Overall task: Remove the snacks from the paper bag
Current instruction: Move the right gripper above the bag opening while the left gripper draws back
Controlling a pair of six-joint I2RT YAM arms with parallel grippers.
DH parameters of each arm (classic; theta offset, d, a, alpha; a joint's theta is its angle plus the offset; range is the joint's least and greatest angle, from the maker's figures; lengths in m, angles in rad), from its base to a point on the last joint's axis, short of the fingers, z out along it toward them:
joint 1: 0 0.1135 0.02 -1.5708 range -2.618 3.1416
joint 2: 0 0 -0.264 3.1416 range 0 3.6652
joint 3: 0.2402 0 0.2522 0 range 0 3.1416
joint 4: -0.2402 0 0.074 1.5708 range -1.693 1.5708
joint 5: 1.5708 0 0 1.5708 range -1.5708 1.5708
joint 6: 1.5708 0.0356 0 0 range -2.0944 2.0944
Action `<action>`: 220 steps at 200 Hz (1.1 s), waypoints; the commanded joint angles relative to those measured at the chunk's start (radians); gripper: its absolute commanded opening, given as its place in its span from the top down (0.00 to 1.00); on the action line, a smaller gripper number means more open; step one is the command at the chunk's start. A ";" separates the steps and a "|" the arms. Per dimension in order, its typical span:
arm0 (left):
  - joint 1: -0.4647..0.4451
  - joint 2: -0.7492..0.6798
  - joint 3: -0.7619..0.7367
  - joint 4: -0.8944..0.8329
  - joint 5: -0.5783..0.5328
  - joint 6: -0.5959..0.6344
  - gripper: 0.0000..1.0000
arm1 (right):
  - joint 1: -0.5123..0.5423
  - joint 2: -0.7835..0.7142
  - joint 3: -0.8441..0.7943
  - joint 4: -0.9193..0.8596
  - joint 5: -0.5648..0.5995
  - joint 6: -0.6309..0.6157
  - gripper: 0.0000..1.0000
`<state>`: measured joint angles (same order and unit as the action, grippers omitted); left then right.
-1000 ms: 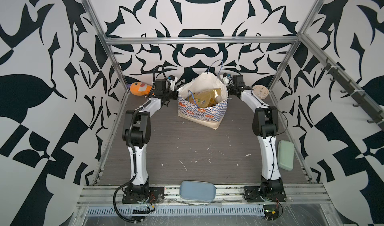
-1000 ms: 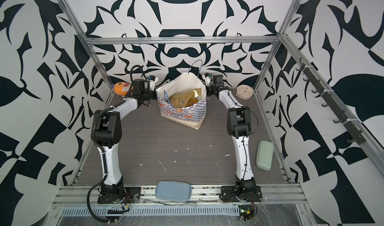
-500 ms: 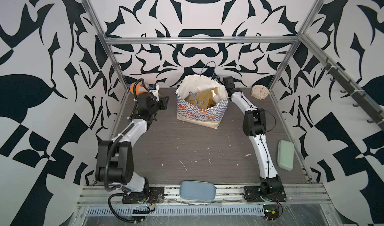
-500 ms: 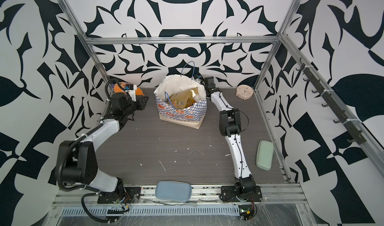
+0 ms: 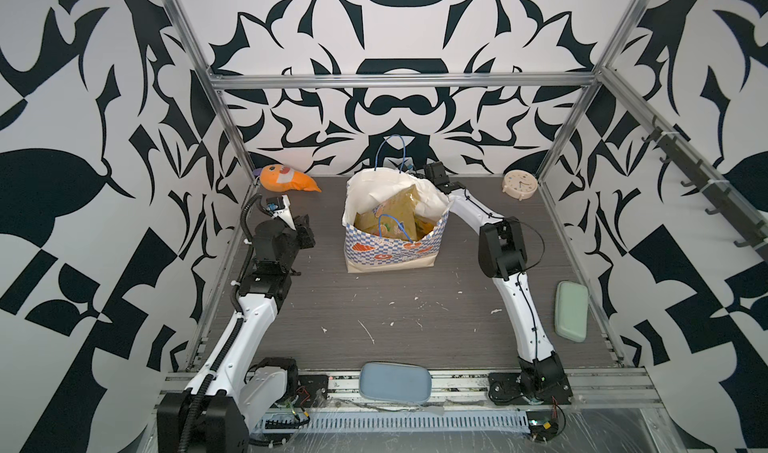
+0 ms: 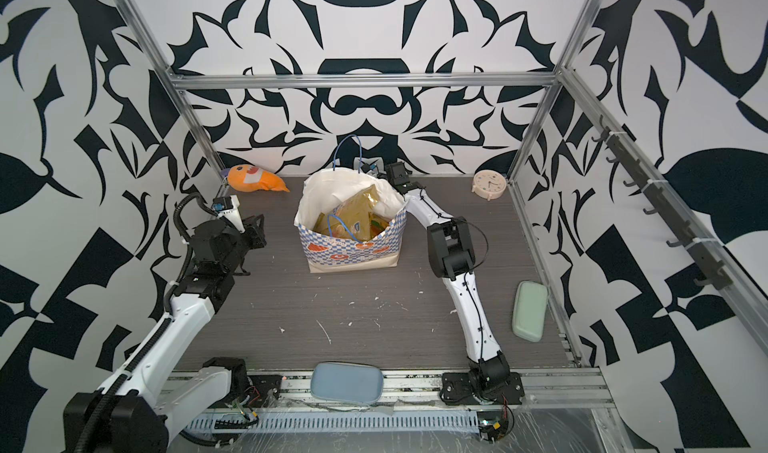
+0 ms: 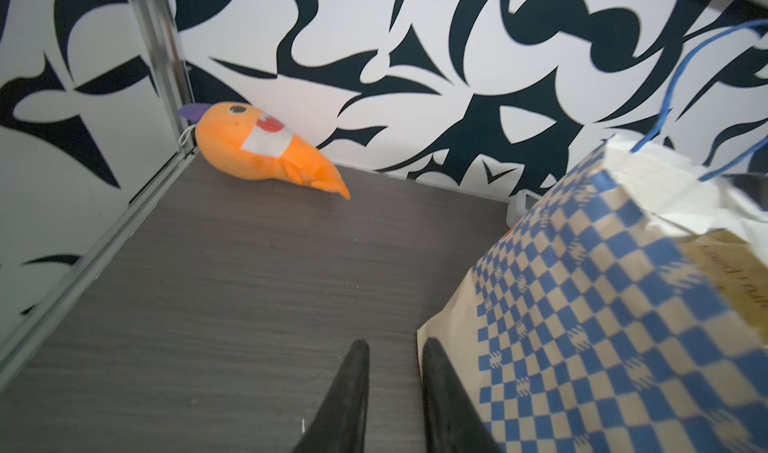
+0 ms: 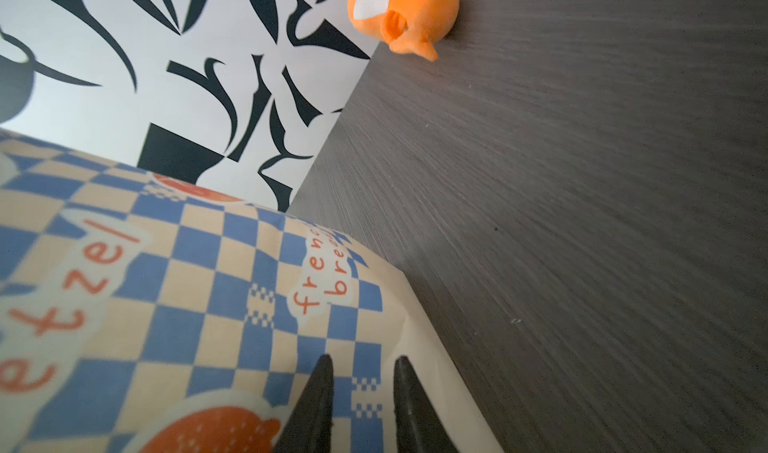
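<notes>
Currently: paper bag (image 5: 390, 251) stands upright on the table (image 5: 374, 305), mouth open. Snacks (image 5: 392, 218) all sit inside, with a big olive-gold packet poking up highest. Nothing is out yet, so I judge the first reach-in has not begun.

Left gripper (image 7: 395, 343) hovers beside the bag's left flank, jaws a narrow gap, empty. Right gripper (image 8: 363, 358) is close against the checkered far-right side, jaws narrow too, nothing pinched.

Next, likely: one arm rises over the rim, opens wider and drops onto the tall packet.
</notes>
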<state>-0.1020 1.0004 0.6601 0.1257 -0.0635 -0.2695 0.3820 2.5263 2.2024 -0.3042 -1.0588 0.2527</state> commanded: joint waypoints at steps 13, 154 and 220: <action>0.003 0.023 -0.015 -0.039 -0.029 -0.033 0.74 | 0.007 -0.198 -0.016 -0.088 0.293 -0.057 0.70; 0.006 0.511 0.176 -0.167 0.193 -0.132 0.96 | -0.120 -0.945 -0.620 -0.095 1.025 0.093 0.45; -0.104 0.626 0.177 -0.129 0.167 -0.150 0.95 | -0.024 -0.997 -0.417 -0.398 0.827 -0.008 0.37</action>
<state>-0.1638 1.5932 0.8162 -0.0029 0.1104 -0.3996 0.2810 1.5253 1.7317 -0.5995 -0.1394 0.2787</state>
